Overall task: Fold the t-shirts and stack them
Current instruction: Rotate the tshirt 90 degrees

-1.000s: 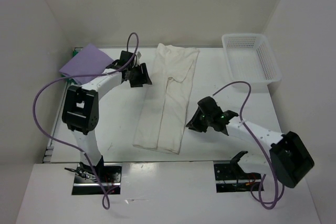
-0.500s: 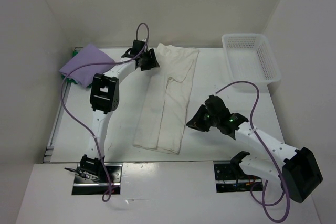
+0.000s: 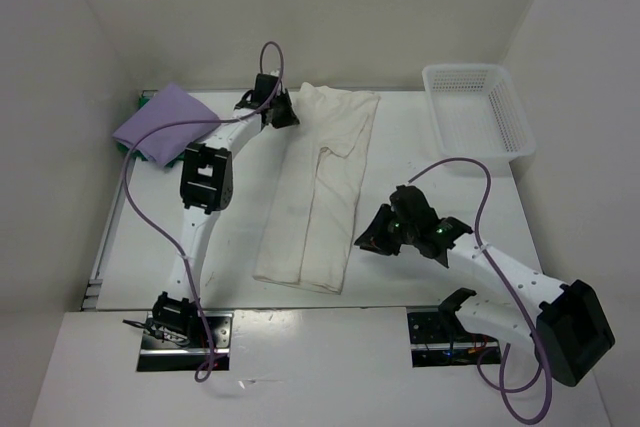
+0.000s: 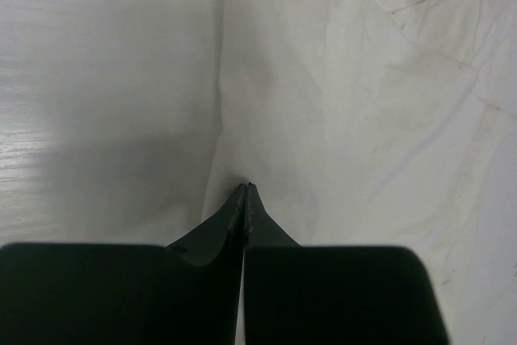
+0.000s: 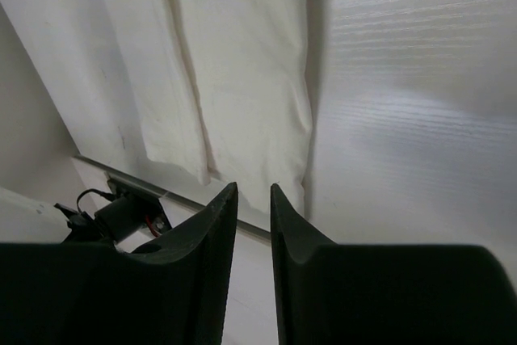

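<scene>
A cream-white t-shirt (image 3: 320,182), folded into a long strip, lies down the middle of the table. My left gripper (image 3: 287,112) is at its far left corner. In the left wrist view the jaws (image 4: 246,187) are shut, pinching the cream cloth's (image 4: 363,94) edge where a crease runs into the tips. My right gripper (image 3: 366,238) hovers beside the strip's right edge near the front. It is open by a narrow gap (image 5: 252,187) with nothing inside, above the bare table. At the far left a lavender t-shirt (image 3: 160,124) lies folded on a green t-shirt (image 3: 141,102).
A white lattice basket (image 3: 478,112) stands at the far right corner. White walls close in the table at the back and on both sides. The arm mounts (image 3: 450,337) sit at the near edge, and purple cables loop over both arms.
My left gripper reached the cream shirt's far left corner and shut on its edge. The right gripper shifted slightly beside the shirt's right edge and stays open.
</scene>
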Controlling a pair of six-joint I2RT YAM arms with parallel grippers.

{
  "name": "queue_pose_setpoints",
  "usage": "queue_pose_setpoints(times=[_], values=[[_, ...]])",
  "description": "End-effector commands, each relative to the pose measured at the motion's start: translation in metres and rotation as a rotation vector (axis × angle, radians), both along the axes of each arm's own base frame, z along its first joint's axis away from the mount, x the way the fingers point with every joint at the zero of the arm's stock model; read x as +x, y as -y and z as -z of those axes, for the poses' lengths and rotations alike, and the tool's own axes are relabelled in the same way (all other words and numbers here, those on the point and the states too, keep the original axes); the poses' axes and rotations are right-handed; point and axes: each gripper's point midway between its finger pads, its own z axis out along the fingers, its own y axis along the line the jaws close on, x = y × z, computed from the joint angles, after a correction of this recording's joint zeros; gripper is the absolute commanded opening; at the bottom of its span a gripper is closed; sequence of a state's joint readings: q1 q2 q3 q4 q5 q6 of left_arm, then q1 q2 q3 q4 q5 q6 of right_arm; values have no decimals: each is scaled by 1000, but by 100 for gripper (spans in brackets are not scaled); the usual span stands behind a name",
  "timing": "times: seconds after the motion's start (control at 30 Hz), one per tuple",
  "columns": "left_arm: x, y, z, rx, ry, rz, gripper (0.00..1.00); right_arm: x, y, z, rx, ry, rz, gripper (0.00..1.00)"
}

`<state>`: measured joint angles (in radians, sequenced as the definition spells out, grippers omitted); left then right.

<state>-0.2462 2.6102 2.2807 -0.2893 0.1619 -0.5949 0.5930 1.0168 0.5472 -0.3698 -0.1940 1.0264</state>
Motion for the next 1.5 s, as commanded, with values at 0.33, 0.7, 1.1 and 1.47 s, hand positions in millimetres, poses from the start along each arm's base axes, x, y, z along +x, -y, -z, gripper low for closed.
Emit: queue_pose_setpoints(times=[0.33,0.7,1.1,1.47], values=[[18,-89,-7,-99,30,-174,0,-3,-1,3,-3,-2,-24,36],[2,-40,10,-121,13,66,65,0,-4,8,-14,-8,-31,40],[12,3,20,-117,23,98,41,0,-4,8,-14,-8,-31,40],[20,-59,1,-61,43,-101,0,0,-3,13,-24,-23,-31,41]])
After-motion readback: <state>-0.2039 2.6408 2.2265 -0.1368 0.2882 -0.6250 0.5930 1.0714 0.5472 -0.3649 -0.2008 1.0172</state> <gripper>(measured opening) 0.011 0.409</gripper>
